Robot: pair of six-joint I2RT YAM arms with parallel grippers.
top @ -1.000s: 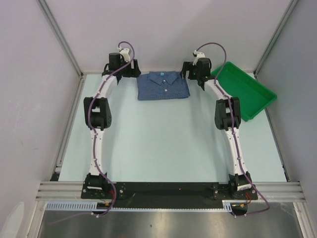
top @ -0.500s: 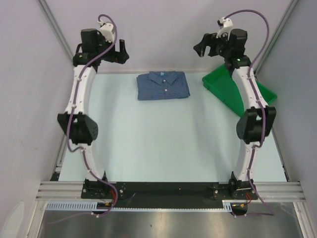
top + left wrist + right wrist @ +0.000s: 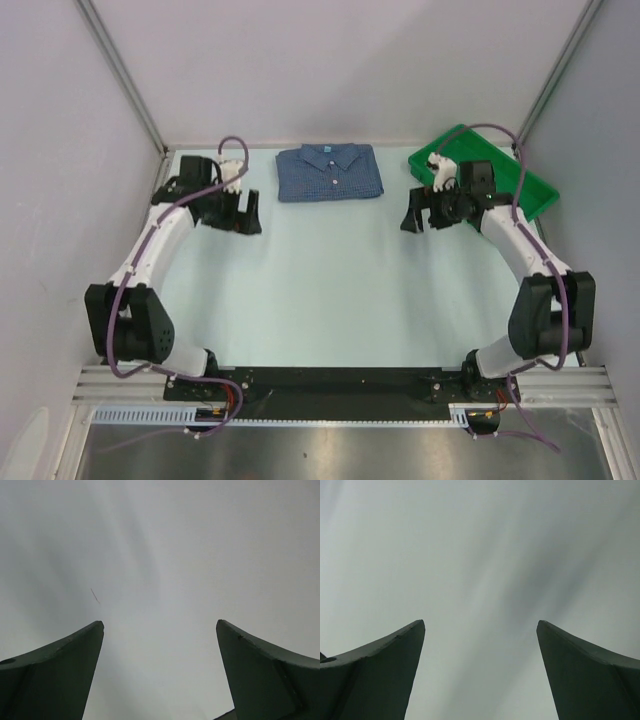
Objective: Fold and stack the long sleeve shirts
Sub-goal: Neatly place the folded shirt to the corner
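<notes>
One long sleeve shirt [image 3: 329, 172], blue with a fine white check, lies folded with its collar up at the back middle of the table. My left gripper [image 3: 243, 216] hangs to its front left, apart from it, jaws wide open. My right gripper [image 3: 418, 213] hangs to its front right, also open and holding nothing. In the left wrist view the gripper [image 3: 160, 626] faces only bare pale table between its dark fingers [image 3: 65, 675]. The right wrist view shows its gripper [image 3: 480, 624] the same way, with bare table between the fingers [image 3: 590, 675].
A green plastic tray [image 3: 520, 195] lies at the back right, partly behind the right arm. Pale walls with metal posts close in the table on three sides. The arms' bases stand on the black rail [image 3: 340, 385] at the near edge.
Both arms have drawn back from beside the shirt, swung up high, then come down toward the table's middle. The left gripper opened wider. The shirt has not moved.
</notes>
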